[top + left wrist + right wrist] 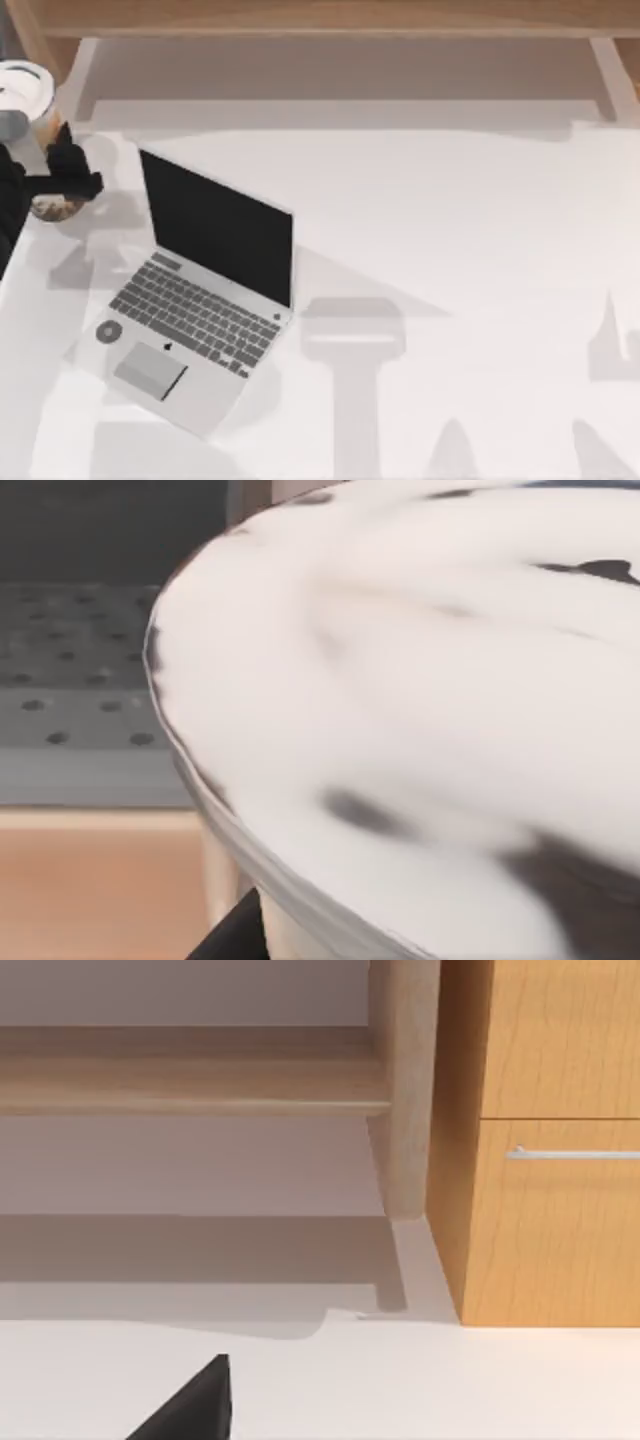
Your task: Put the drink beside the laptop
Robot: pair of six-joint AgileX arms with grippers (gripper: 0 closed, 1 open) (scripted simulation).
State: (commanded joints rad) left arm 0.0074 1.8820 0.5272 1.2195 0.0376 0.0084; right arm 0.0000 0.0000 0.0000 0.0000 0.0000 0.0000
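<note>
Gripping the drink (40, 130), the left tool (68, 170) sits left of the laptop (205, 290).

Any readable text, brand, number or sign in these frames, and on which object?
Only a small black apple logo on the laptop can be read.
Laptop: key legends too small to read; the round grey sticker by the trackpad shows no legible mark.
Drink, at the left gripper: white lid and clear cup carry no visible lettering.
Drawer front: plain wood, no label.

Table: a white table (450, 200) is spreading under soft grey shadows.
Shelf: a light wooden shelf (330, 18) is running along the table's far edge.
Cabinet: a wood-grain cabinet (550, 1140) with a silver handle (575, 1152) is standing beside the shelf's post.
</note>
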